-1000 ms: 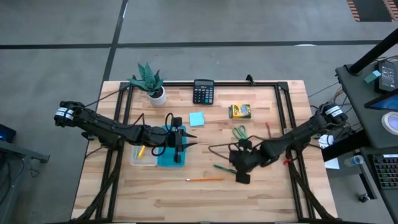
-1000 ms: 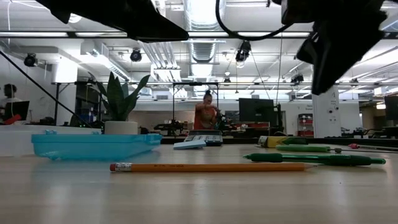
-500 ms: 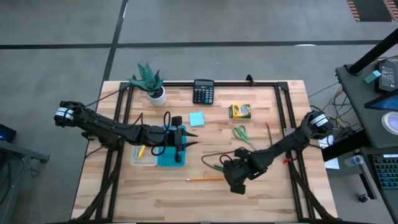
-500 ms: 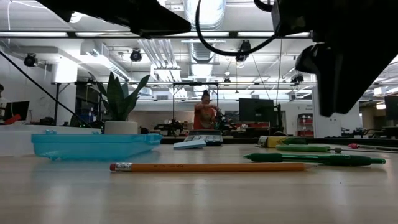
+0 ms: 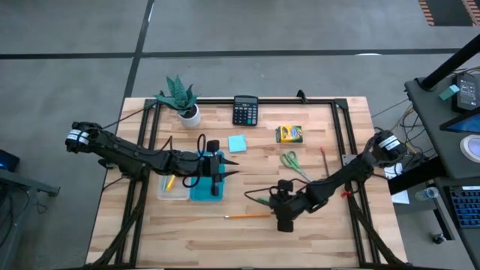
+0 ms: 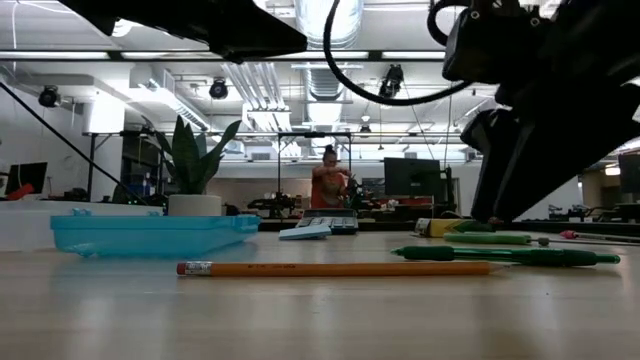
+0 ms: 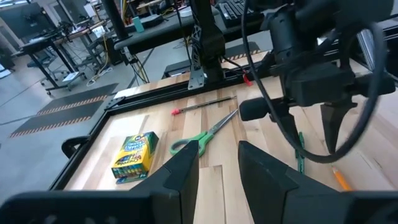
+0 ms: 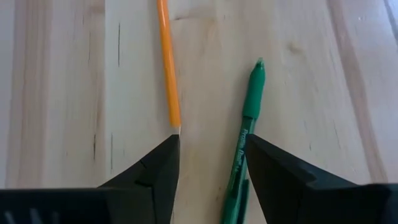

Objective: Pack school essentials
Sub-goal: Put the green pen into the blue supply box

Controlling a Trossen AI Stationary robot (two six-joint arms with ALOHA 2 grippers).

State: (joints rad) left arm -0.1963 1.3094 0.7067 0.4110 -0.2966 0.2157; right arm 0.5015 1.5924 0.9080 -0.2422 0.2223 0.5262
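My right gripper [image 5: 282, 217] [image 8: 211, 163] hangs open, pointing down, just above the table. The orange pencil [image 8: 168, 62] [image 5: 247, 216] lies flat with its tip just off one finger. The green pen [image 8: 247, 127] [image 5: 262, 201] lies flat with its near end between the two fingers. The low view shows the pencil [image 6: 340, 268], the pen [image 6: 500, 256] and the gripper [image 6: 525, 150] above them. My left gripper [image 5: 217, 171] [image 7: 217, 168] is open over the teal lid [image 5: 204, 186]. The green-handled scissors [image 5: 289, 160], crayon box [image 5: 289, 133], blue sticky pad [image 5: 238, 143] and a red-ended pencil [image 5: 324, 156] lie on the table.
A clear box [image 5: 172, 187] holding a yellow item sits by the teal lid. A potted plant [image 5: 181, 99] and a calculator [image 5: 244, 110] stand near the far edge. A black frame [image 5: 341, 112] runs along the table's sides. Bare wood lies toward the near edge.
My right gripper has moved toward the table's left and near edge and come down, from beside the scissors to just over the orange pencil's tip and the green pen. Nothing on the table has shifted.
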